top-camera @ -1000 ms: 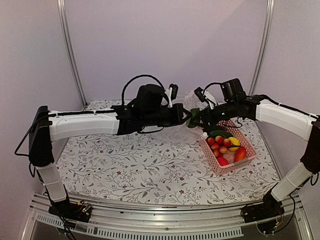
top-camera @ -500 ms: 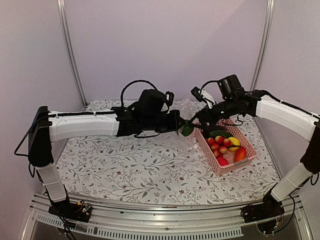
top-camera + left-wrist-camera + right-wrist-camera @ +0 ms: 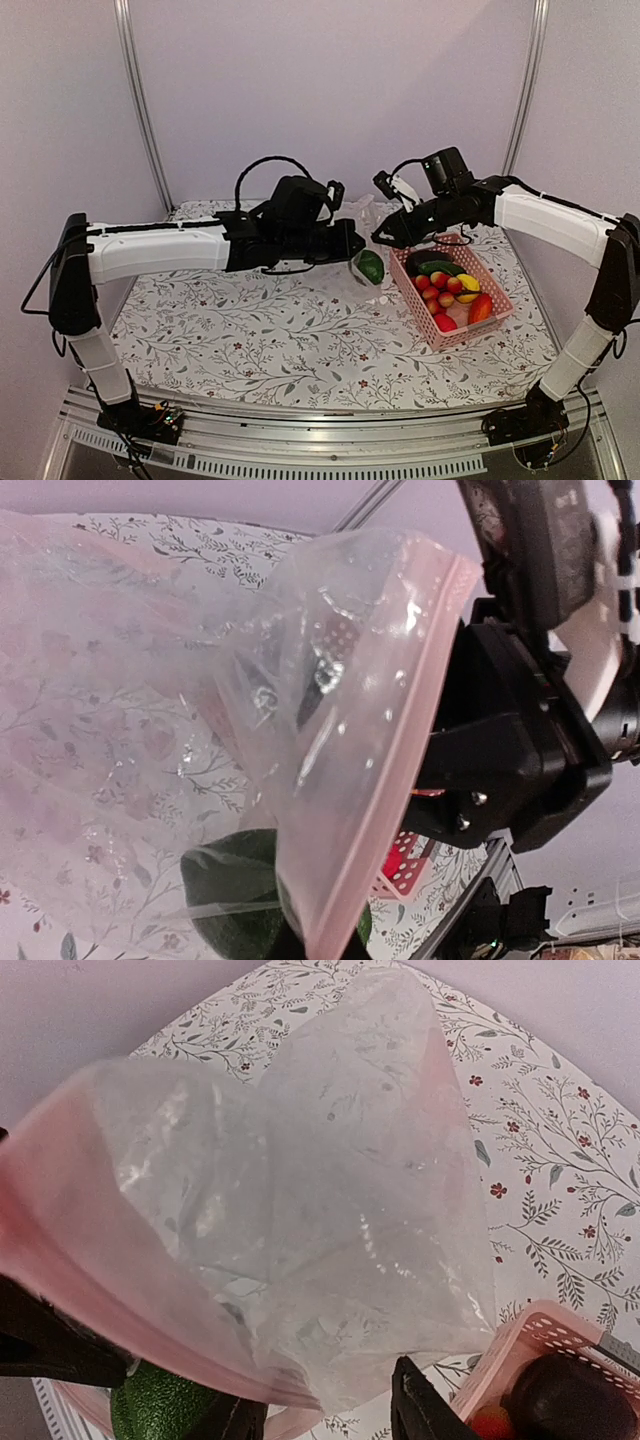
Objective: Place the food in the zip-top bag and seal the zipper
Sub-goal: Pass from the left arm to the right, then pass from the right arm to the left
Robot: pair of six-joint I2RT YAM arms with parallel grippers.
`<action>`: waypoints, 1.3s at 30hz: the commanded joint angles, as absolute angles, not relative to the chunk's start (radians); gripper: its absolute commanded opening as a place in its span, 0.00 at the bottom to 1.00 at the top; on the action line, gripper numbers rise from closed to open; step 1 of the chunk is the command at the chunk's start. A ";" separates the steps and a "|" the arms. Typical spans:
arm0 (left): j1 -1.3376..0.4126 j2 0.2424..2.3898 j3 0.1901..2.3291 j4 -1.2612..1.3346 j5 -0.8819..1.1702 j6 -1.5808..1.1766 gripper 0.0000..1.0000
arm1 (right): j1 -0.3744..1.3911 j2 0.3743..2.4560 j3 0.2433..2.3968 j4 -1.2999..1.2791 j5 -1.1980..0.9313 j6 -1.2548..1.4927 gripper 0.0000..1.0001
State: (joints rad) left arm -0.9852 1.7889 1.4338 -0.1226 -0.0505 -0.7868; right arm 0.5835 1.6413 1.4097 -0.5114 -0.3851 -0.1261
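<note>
Top external view had our left hand (image 3: 345,242) pinching the clear floppy zip-top bag (image 3: 357,214), dark green toy food piece (image 3: 370,267) inside; right hand (image 3: 388,237) spread, empty; we feared slack film spilling it

Pink basket (image 3: 415,308), floral tbl (image 3: 250,340).

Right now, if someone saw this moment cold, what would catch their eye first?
The clear zip-top bag, held up mid-table by the left gripper, with a dark green piece sitting low in it. Just right of it the right gripper hangs open at the bag's mouth. Below that arm, the pink basket holds the rest of the food, red, yellow and orange.
</note>
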 commanded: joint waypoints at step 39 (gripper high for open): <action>-1.095 1.880 1.529 -0.329 -0.470 -0.807 0.35 | 0.560 1.593 1.433 -0.593 -0.646 0.112 0.00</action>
